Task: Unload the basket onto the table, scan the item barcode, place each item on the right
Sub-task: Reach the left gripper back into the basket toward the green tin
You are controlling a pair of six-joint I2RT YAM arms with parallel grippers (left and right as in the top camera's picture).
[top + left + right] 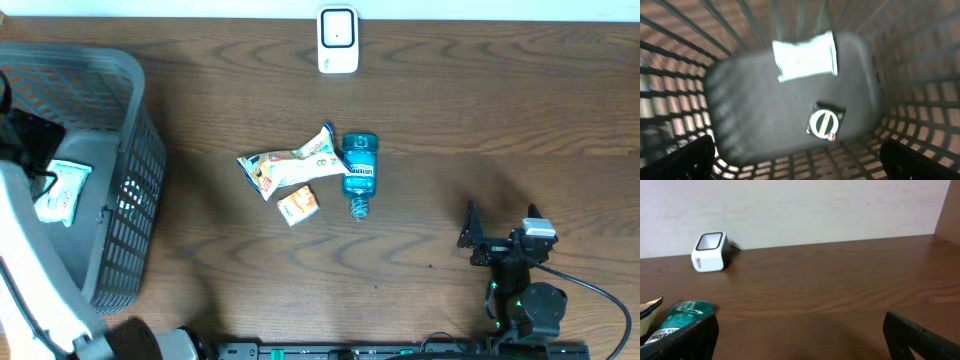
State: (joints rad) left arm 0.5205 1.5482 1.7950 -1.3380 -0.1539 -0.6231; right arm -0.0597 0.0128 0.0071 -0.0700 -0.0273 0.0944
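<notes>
The left wrist view is blurred; the left gripper (797, 150) has its fingers wide apart and empty; under them, on the basket (920, 75) floor, lie a pale packet (805, 56) and a dark item (825, 122) with a round mark, its kind unclear; the right gripper (801, 317) gapes too, holding nothing; ahead and left of its fingers the bottle (360, 172) is cut off by the frame edge in the wrist view; overhead it lies flat on the table (520, 110), long axis along the way those fingers point, cap toward the robot; it is clear blue-green, its label print too small to read; the bag (290, 165) touches its left side, a sachet (298, 205) just beside; the scanner (338, 40) stands farther ahead.
</notes>
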